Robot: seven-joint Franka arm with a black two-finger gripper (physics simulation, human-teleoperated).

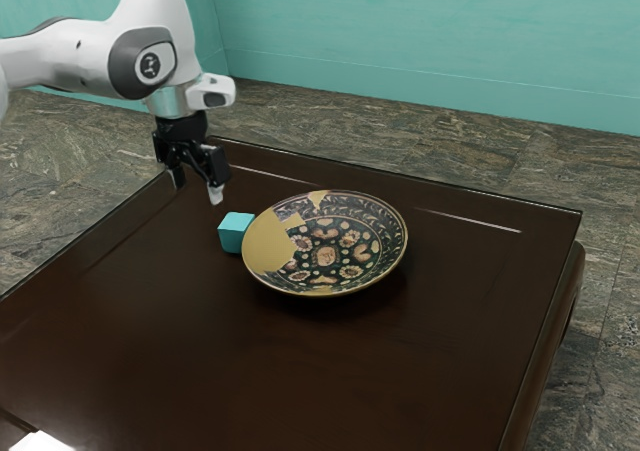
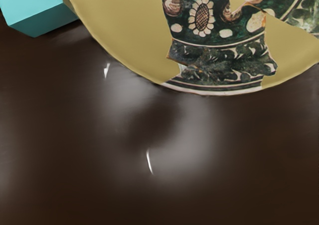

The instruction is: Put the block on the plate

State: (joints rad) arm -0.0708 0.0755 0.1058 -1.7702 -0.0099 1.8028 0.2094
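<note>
My gripper (image 1: 197,188) hangs above the table in the exterior view, open, its two fingers apart with nothing between them. Lower than the fingertips and a little toward the exterior view's right, the teal block (image 1: 235,232) rests on the tabletop, right beside the plate's rim. The decorated plate (image 1: 325,254) has a black floral pattern with plain tan patches. From the wrist camera, part of the block (image 2: 37,8) appears by the tan edge of the plate (image 2: 119,30).
The dark brown table (image 1: 300,371) has a raised edge. A bright white patch (image 1: 40,442) lies at its near corner in the exterior view. Teal walls (image 1: 420,41) and a stone floor surround it.
</note>
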